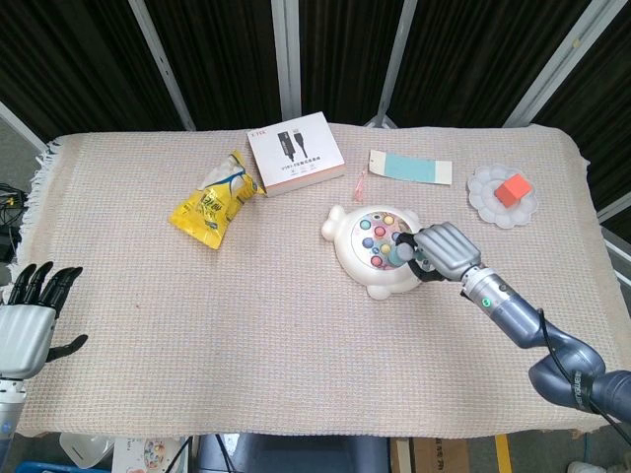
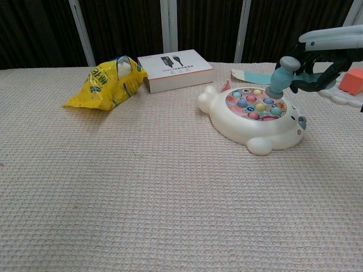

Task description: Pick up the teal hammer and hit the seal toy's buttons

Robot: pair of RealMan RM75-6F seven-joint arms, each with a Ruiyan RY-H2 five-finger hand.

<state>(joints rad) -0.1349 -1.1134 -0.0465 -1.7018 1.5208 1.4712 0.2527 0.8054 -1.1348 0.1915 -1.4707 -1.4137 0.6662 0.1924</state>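
The white seal toy (image 1: 378, 248) (image 2: 252, 116) with its coloured buttons lies right of the table's middle. My right hand (image 1: 444, 253) (image 2: 317, 71) grips the teal hammer (image 2: 281, 75) by its handle and holds it over the toy's right side. The hammer's head (image 1: 400, 252) hangs just above the buttons; whether it touches them I cannot tell. My left hand (image 1: 28, 315) stays at the table's near left edge, fingers spread, holding nothing.
A yellow snack bag (image 1: 212, 202) and a white box (image 1: 294, 152) lie behind and left of the toy. A teal-and-white card (image 1: 410, 168) and a white dish (image 1: 487, 201) with a red block (image 1: 512, 188) sit at the back right.
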